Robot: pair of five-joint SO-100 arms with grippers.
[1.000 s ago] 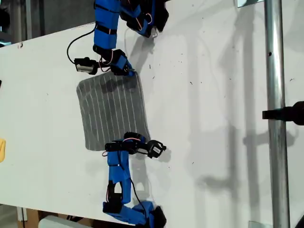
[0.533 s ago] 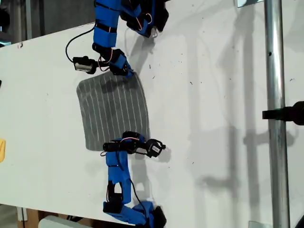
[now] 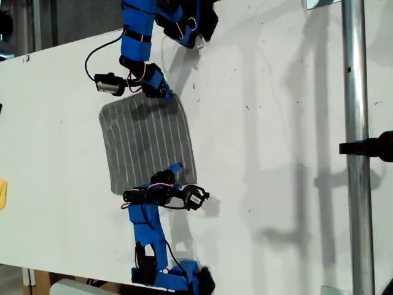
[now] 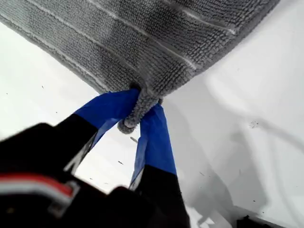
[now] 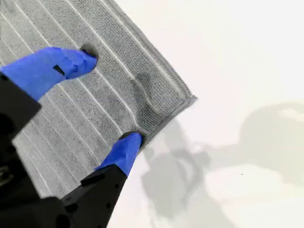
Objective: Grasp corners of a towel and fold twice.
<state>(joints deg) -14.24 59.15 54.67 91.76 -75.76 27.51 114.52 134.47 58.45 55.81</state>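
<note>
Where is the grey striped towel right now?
The towel lies on the white table, left of centre in the exterior view, between the two blue arms, with my first gripper pinching one corner.

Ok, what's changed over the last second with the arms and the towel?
My second gripper's arm swung toward the exterior view's left, and one blue finger now shows over the towel near its near corner. Its jaws stand open astride the edge, gripping nothing. My first gripper stayed shut on the other corner, and the towel lies flat as before.
</note>
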